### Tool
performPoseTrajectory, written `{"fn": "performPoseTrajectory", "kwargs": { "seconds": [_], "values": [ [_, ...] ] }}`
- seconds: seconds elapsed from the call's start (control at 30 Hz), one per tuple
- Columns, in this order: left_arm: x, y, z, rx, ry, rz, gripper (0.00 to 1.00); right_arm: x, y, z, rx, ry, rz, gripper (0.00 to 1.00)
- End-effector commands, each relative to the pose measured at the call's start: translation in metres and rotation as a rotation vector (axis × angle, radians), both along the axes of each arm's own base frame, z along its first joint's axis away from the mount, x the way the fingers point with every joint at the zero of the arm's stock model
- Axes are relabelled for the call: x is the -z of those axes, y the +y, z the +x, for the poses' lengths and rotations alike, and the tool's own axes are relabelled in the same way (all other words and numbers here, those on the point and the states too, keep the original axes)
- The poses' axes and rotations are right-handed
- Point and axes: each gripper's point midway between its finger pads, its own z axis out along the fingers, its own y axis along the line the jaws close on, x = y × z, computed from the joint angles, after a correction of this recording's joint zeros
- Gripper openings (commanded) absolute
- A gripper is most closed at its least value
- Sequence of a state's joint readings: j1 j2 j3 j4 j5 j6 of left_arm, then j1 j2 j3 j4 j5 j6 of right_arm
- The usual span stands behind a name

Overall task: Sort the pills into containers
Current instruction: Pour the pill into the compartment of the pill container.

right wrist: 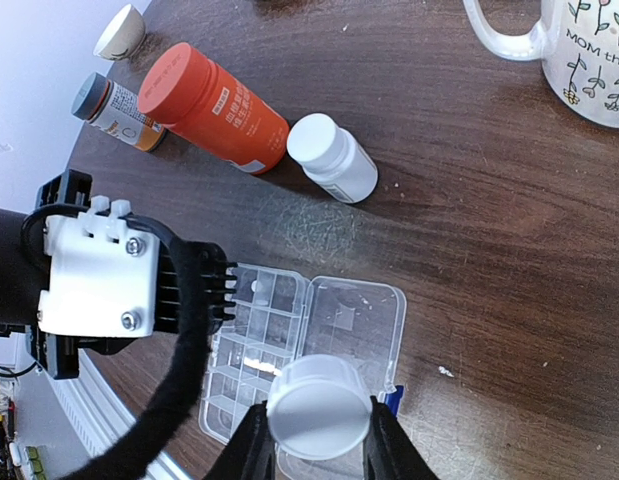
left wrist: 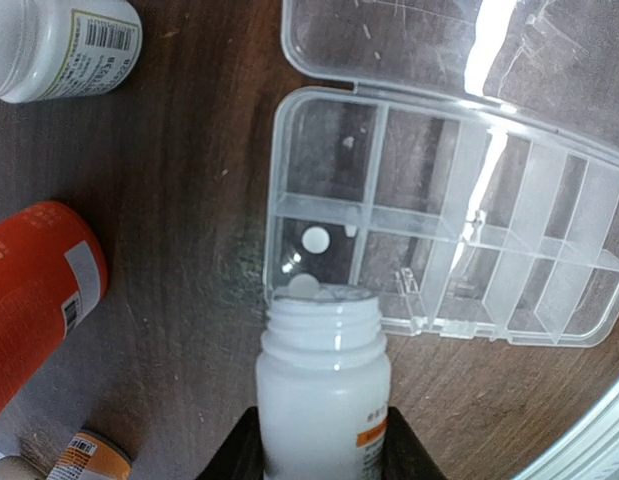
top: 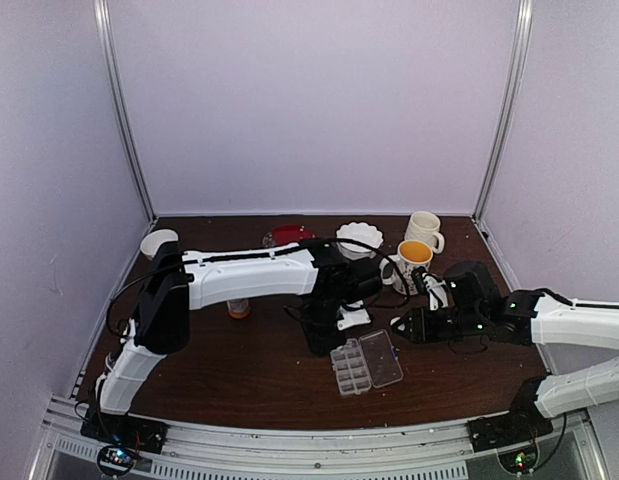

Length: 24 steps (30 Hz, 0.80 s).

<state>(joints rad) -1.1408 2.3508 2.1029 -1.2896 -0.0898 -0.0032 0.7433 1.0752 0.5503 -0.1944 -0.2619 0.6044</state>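
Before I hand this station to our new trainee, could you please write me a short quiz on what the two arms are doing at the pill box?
1. True or false: the lid of the pill box is shut.
2. What does the right gripper hold? A) a spoon B) a white cap C) a sponge
3. Fill in: the left gripper holds an open white ____, its mouth at the pill box's edge, beside the pills.

Key: 1 false, the lid lies open. 2 B. 3 bottle.
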Motion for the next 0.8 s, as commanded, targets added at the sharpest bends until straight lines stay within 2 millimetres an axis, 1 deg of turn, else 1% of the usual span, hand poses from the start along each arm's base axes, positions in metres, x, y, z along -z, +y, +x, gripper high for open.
{"fn": "performPoseTrajectory", "kwargs": {
  "seconds": [0.0,0.07,0.1,0.17,0.2,0.27,0.3,0.4,0.53,0.6,0.63,0.67,0.7,0.77],
  "values": [
    [-0.004,0.002,-0.001,-0.022,0.009,0.024,0.12,-0.011,0.002,0.006,0.000,-0.022,0.007,0.09],
    [-0.012,0.002,-0.001,-0.024,-0.001,0.006,0.12,-0.011,0.001,0.006,0.002,-0.024,0.006,0.09],
    [-0.012,0.000,0.001,-0.023,-0.012,-0.015,0.13,-0.011,0.000,0.006,0.007,-0.029,0.007,0.09],
    [-0.001,-0.002,0.001,-0.014,-0.004,-0.025,0.14,-0.010,0.001,0.007,0.006,-0.030,0.012,0.09],
    [0.003,0.003,-0.002,-0.015,0.017,0.014,0.13,-0.010,0.002,0.006,0.002,-0.023,0.011,0.09],
    [0.001,0.005,-0.005,-0.021,0.029,0.042,0.12,-0.011,0.002,0.005,-0.003,-0.018,0.005,0.09],
    [-0.001,0.004,-0.004,-0.021,0.024,0.029,0.12,-0.010,0.001,0.005,0.001,-0.020,0.005,0.09],
    [0.002,-0.001,-0.001,-0.015,0.006,0.001,0.12,-0.010,0.001,0.006,0.006,-0.029,0.011,0.09],
    [-0.012,-0.001,0.000,-0.026,-0.001,-0.008,0.12,-0.010,0.000,0.005,0.002,-0.021,0.003,0.09],
    [-0.008,-0.003,0.002,-0.019,-0.019,-0.021,0.13,-0.010,0.000,0.006,0.010,-0.029,0.008,0.09],
    [-0.003,0.000,0.001,-0.017,-0.010,-0.004,0.13,-0.009,0.000,0.006,0.009,-0.028,0.010,0.09],
    [-0.003,0.002,0.000,-0.018,0.002,0.018,0.12,-0.010,0.000,0.006,0.007,-0.025,0.009,0.09],
    [-0.004,0.004,-0.001,-0.026,0.009,0.038,0.12,-0.009,0.000,0.005,0.004,-0.019,0.005,0.09],
    [-0.010,0.003,-0.001,-0.030,-0.002,0.013,0.12,-0.009,-0.001,0.005,0.007,-0.021,0.005,0.09]
  ]
}}
